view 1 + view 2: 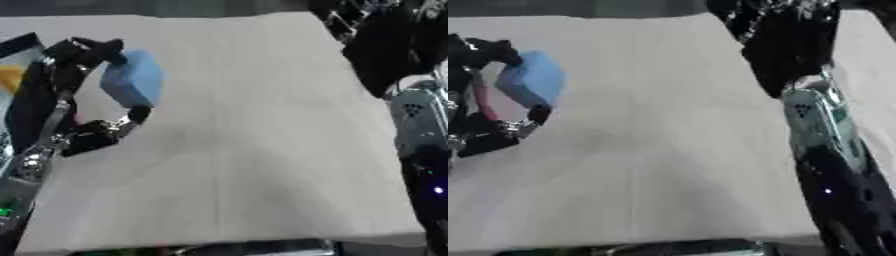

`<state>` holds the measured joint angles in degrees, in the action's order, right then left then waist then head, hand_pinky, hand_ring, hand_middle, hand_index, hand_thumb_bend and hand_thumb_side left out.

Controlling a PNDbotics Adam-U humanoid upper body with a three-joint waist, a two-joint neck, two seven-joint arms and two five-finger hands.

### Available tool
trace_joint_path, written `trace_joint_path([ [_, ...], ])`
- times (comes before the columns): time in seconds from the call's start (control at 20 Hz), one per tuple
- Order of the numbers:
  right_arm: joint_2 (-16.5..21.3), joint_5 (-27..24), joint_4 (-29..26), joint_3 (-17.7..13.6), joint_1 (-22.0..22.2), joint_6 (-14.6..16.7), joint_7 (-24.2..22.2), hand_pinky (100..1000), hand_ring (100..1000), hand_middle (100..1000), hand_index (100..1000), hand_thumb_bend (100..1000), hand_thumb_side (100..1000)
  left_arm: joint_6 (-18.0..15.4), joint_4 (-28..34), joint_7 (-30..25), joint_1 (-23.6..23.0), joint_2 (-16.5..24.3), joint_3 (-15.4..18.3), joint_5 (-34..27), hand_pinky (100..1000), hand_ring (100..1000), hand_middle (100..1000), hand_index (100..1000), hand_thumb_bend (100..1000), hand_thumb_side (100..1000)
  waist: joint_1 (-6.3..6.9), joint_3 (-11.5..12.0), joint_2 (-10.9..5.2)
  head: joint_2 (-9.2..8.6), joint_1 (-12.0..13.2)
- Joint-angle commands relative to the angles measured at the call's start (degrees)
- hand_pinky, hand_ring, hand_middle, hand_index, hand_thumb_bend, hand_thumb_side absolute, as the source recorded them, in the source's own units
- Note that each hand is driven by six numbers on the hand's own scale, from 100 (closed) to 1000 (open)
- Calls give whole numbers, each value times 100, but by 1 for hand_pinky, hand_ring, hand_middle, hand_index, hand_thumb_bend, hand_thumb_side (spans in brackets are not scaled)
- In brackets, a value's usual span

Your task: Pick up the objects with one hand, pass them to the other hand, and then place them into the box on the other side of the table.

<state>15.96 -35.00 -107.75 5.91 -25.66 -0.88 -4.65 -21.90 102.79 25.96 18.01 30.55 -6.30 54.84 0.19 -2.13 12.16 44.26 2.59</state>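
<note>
Okay, left hand (74, 95) pinches blue block (133, 78) at 10 o'clock; keep it level, swing toward 9 o'clock where the box waits, right hand's fingers unreadable.

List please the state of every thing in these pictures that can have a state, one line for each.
Blue block: lifted off the table, pinched between fingers and thumb.
Left hand: shut on the blue block, at the table's left side.
Right hand: raised at the upper right; whether it is open or shut cannot be seen.
Table: covered with a pale cloth.
</note>
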Motion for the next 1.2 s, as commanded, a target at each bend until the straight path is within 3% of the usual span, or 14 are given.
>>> trace_joint_path([
  [0.05,83,495,120,-111,76,189,-229,938,649,826,895,483,617,636,-312,-96,-7,531,407,250,628,632,446,926,520,100,28,-28,-136,-14,257],
  [0.3,32,817,333,-181,298,271,-405,936,640,820,890,478,613,1472,-1275,-507,9,1031,768,785,598,630,435,928,603,100,52,-86,-197,-14,447],
  [0.45,9,920,425,-203,376,273,-442,935,636,819,889,476,612,1794,-1921,-849,91,1214,896,1073,601,664,510,945,612,110,60,-106,-226,-14,457],
  [0.6,2,986,486,-215,415,273,-465,934,633,818,889,476,611,2045,-2307,-1168,147,1267,1017,1241,627,743,687,966,601,167,59,-111,-239,-14,422],
  [0.65,4,1008,503,-222,424,273,-469,934,632,817,889,475,611,2112,-2365,-1296,157,1267,1066,1276,646,802,803,975,657,149,58,-108,-240,-14,402],
  [0.7,4,1028,518,-231,432,276,-473,934,632,817,888,477,611,2196,-2379,-1394,157,1260,1125,1296,653,823,836,980,669,130,58,-106,-240,-14,380],
  [0.75,5,1047,533,-240,439,279,-477,934,631,817,888,476,611,2271,-2360,-1465,149,1253,1174,1299,665,848,870,986,659,253,57,-104,-240,-14,359],
  [0.8,10,1064,548,-249,445,282,-479,934,631,817,888,476,611,2330,-2313,-1508,135,1244,1214,1280,668,851,874,986,655,268,56,-101,-241,-14,338],
  [0.85,23,1085,562,-262,451,291,-482,934,629,816,889,476,612,2369,-2224,-1514,117,1225,1256,1221,695,857,876,986,605,298,56,-97,-240,-14,311],
  [0.9,52,1114,576,-283,459,311,-495,934,628,814,889,476,612,2387,-2071,-1470,88,1193,1298,1096,704,855,869,984,584,278,57,-89,-239,-14,280],
  [1.0,159,1232,605,-345,478,393,-569,936,622,812,887,479,611,2341,-1650,-1333,16,1104,1345,680,761,846,827,976,448,199,55,-72,-237,-14,210],
  [1.2,578,1882,669,-548,526,892,-958,938,619,815,890,480,594,1905,-543,-1269,-153,869,1325,-444,845,835,744,953,195,175,34,-35,-237,-14,-21],
])
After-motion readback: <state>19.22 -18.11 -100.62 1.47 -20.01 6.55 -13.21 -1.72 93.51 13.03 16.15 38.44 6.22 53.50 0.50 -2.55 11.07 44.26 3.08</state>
